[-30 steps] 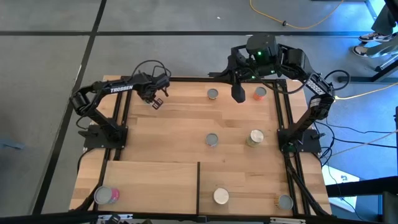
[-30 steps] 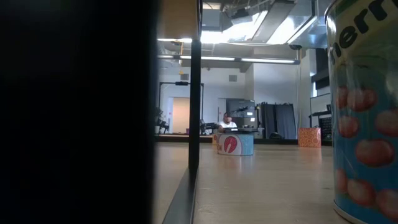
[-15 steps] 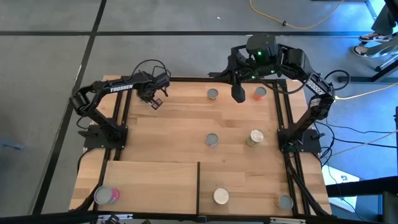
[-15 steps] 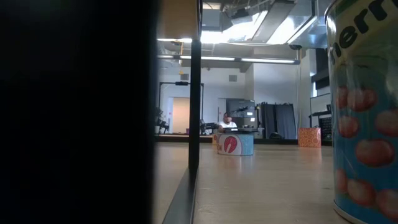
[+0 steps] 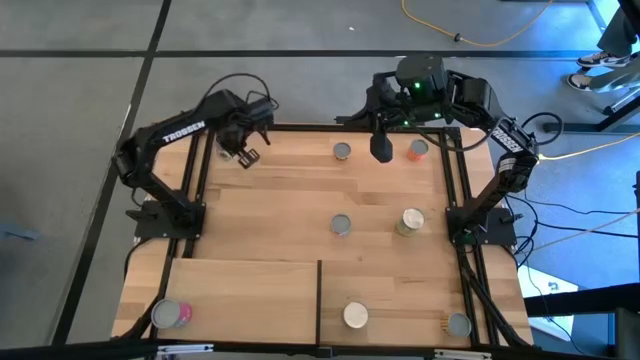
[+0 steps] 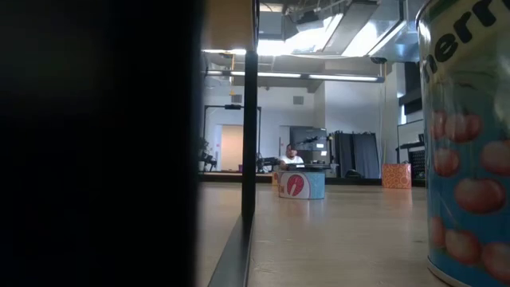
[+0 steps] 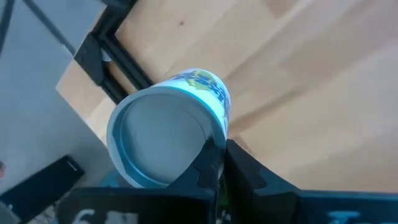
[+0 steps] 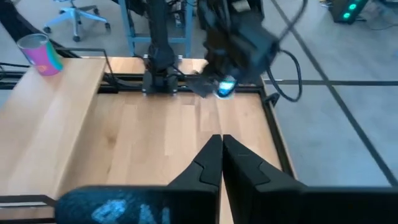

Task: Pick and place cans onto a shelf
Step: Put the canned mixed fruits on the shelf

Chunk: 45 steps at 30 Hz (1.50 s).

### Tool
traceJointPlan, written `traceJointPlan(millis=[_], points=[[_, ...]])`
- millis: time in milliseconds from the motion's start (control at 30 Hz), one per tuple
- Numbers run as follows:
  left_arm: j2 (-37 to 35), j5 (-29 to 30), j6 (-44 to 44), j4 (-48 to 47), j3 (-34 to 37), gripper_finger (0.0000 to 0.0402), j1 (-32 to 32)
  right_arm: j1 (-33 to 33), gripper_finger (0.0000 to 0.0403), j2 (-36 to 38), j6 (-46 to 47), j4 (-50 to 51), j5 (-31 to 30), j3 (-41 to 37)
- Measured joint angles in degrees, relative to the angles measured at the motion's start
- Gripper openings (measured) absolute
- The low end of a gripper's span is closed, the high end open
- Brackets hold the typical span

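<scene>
My left gripper (image 5: 243,153) hangs over the table's far left corner, shut on a small can (image 7: 168,134) with a grey top and a blue-and-yellow label. The right wrist view shows that can (image 8: 224,87) under the left arm. My right gripper (image 5: 381,150) is shut, holds nothing and hangs high over the far edge between a grey-topped can (image 5: 342,151) and an orange can (image 5: 418,150). The shelf (image 5: 240,290), a raised light-wood board, fills the near left; a pink can (image 5: 170,314) stands on its near left corner. My left gripper pinches the can's top rim (image 7: 208,140) between its two fingers, one apparently inside the recessed top and one outside against the wall. The fingers come from above, pointing steeply down. The can hangs tilted below them, clear of the table.
More cans stand on the table: a grey one (image 5: 341,225) and a cream-topped one (image 5: 410,221) mid-table, a white-topped one (image 5: 355,316) and a grey one (image 5: 458,323) at the near edge. In the low view a cherry-labelled can (image 6: 470,143) looms close on the right.
My left gripper has risen and drawn a little toward the table's far left corner, and the can has come up with it, clear of the table.
</scene>
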<state>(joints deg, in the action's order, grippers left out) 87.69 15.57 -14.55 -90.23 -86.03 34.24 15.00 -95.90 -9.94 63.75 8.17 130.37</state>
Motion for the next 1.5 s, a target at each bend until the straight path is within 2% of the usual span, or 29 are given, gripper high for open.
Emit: traceJointPlan(millis=[67, 167, 400, 667, 933, 1167, 1333, 1500], points=[[-0.36, -3.17, 0.63, 0.32, -4.18, 0.0002, -1.85, -0.02, 0.0016, -0.02, -1.52, 0.0, -0.14, 0.0], [-1.22, -11.32, 1.18, 0.19, -10.57, 0.0002, -3.86, -0.02, 0.0016, -0.02, -2.61, 0.0, -0.14, 0.0], [-1.91, -15.56, -0.35, 0.24, -22.19, 0.0002, -12.95, -0.04, 0.0016, -0.01, -2.68, 0.0, -0.1, 0.0], [-3.92, -18.7, -5.22, 0.15, -24.22, 0.0002, -28.1, -0.95, 0.0016, -0.02, -2.59, -0.01, 0.84, 0.0], [-6.45, -21.2, -20.6, 0.19, -24.21, 0.0002, -47.09, -2.84, 0.0016, 0.01, -2.59, -2.31, 0.97, 0.02], [-7.2, -23.24, -39.69, 0.17, -24.21, 0.0002, -63.63, -4.9, 0.0016, 0.01, -2.57, -4.07, 0.97, 0.04], [-7.06, -17.72, -52.82, 0.21, -24.19, 0.0002, -75.41, -6.68, 0.0016, 0.03, -2.57, -5.2, 0.95, 0.04], [-7.07, -14.31, -63.51, 0.26, -20.79, 0.0002, -83.08, -7.8, 0.0016, 0.05, -2.57, -7.42, 0.95, 0.04]])
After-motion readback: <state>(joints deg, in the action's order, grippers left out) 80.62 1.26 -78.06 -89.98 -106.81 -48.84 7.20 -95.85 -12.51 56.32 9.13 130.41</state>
